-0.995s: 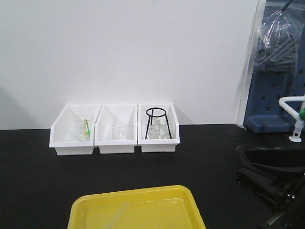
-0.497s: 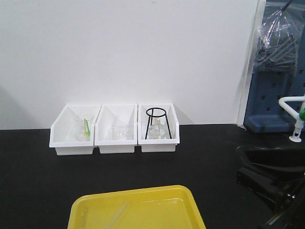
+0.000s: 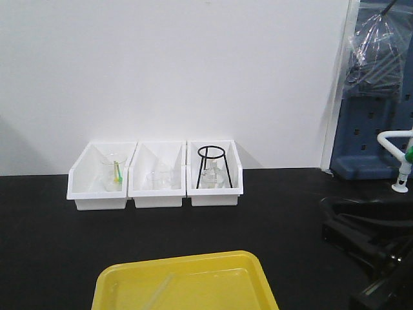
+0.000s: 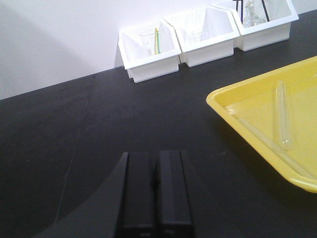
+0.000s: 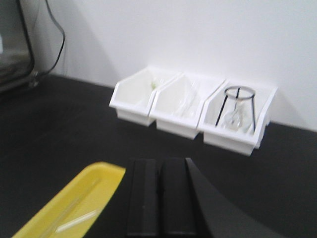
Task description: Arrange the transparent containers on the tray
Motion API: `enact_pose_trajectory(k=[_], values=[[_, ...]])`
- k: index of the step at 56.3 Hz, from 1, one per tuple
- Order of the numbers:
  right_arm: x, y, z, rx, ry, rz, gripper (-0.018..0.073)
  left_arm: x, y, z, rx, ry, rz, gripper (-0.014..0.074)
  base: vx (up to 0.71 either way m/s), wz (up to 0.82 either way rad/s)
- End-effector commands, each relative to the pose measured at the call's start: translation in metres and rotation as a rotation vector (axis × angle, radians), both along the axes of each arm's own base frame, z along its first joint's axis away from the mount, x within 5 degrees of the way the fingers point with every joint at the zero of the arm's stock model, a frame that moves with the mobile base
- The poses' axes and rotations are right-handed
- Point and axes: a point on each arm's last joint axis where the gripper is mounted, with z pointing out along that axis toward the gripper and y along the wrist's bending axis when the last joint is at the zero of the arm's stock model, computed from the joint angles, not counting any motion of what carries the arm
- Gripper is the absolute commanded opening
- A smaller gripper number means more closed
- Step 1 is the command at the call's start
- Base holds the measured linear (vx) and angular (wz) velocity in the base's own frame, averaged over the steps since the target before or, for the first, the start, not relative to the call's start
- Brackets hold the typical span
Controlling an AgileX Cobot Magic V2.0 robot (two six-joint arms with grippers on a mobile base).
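Both test tubes lie lengthwise in the yellow tray, right of the left gripper; both arms' fingers pressed together, empty.

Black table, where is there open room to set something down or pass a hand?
Bare black table runs between the three white bins by the wall and the yellow tray, and left of the tray. The tray holds two test tubes; its far half looks free. Arm parts crowd the right edge.
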Motion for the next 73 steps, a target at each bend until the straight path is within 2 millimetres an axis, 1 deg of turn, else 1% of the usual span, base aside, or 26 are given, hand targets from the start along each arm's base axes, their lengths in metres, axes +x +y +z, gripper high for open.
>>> enact_pose_trajectory(k=[1,5,8,10,14,20,22,24,28,31,33,38,42,44,46,48,57,62,73], values=[[0.002,-0.008,0.020,0.067,-0.104,-0.093,-0.0011,0.001,0.000,-0.004,-0.006,-0.065,-0.002,-0.0008,0.00,0.00],[0.007,-0.016,0.023,0.082,-0.138,-0.198,-0.0011,0.001,0.000,-0.004,-0.006,-0.065,-0.002,-0.0008,0.00,0.00],[0.009,-0.023,0.022,0.078,-0.125,-0.274,-0.0011,0.001,0.000,-0.004,-0.006,-0.065,-0.002,-0.0008,0.00,0.00],[0.011,-0.028,0.019,0.071,-0.088,-0.333,-0.0011,0.001,0.000,-0.004,-0.006,-0.065,-0.002,-0.0008,0.00,0.00],[0.011,-0.033,0.011,0.047,-0.005,-0.392,-0.0011,0.001,0.000,-0.004,-0.006,-0.065,-0.002,-0.0008,0.00,0.00],[0.009,-0.035,0.000,-0.018,0.101,-0.409,-0.0011,0.001,0.000,-0.004,-0.006,-0.065,-0.002,-0.0008,0.00,0.00],[0.005,-0.036,-0.001,-0.034,0.130,-0.406,-0.0011,0.001,0.000,-0.004,-0.006,-0.065,-0.002,-0.0008,0.00,0.00],[-0.003,-0.037,0.000,-0.052,0.144,-0.399,-0.0011,0.001,0.000,-0.004,-0.006,-0.065,-0.002,-0.0008,0.00,0.00],[-0.019,-0.040,0.001,-0.086,0.093,-0.385,-0.0011,0.001,0.000,-0.004,-0.006,-0.065,-0.002,-0.0008,0.00,0.00],[-0.033,-0.044,-0.003,-0.096,0.036,-0.384,-0.0011,0.001,0.000,-0.004,-0.006,-0.065,-0.002,-0.0008,0.00,0.00],[-0.041,-0.048,-0.008,-0.085,0.009,-0.398,-0.0011,0.001,0.000,-0.004,-0.006,-0.065,-0.002,-0.0008,0.00,0.00],[-0.059,-0.059,-0.028,-0.058,-0.024,-0.465,-0.0011,0.001,0.000,-0.004,-0.006,-0.065,-0.002,-0.0008,0.00,0.00],[-0.074,-0.068,-0.049,-0.058,-0.030,-0.535,-0.0011,0.001,0.000,-0.004,-0.006,-0.065,-0.002,-0.0008,0.00,0.00],[-0.082,-0.072,-0.063,-0.063,-0.030,-0.574,-0.0011,0.001,0.000,-0.004,-0.006,-0.065,-0.002,-0.0008,0.00,0.00],[-0.086,-0.074,-0.073,-0.067,-0.028,-0.596,-0.0011,0.001,0.000,-0.004,-0.006,-0.065,-0.002,-0.0008,0.00,0.00],[-0.093,-0.077,-0.090,-0.071,-0.023,-0.627,-0.0011,0.001,0.000,-0.004,-0.006,-0.065,-0.002,-0.0008,0.00,0.00],[-0.109,-0.078,-0.139,-0.069,-0.029,-0.653,-0.0011,0.001,0.000,-0.004,-0.006,-0.065,-0.002,-0.0008,0.00,0.00],[-0.114,-0.078,-0.156,-0.057,-0.069,-0.654,-0.0011,0.001,0.000,-0.004,-0.006,-0.065,-0.002,-0.0008,0.00,0.00],[-0.114,-0.078,-0.159,-0.068,-0.030,-0.655,-0.0011,0.001,0.000,-0.004,-0.006,-0.065,-0.002,-0.0008,0.00,0.00]])
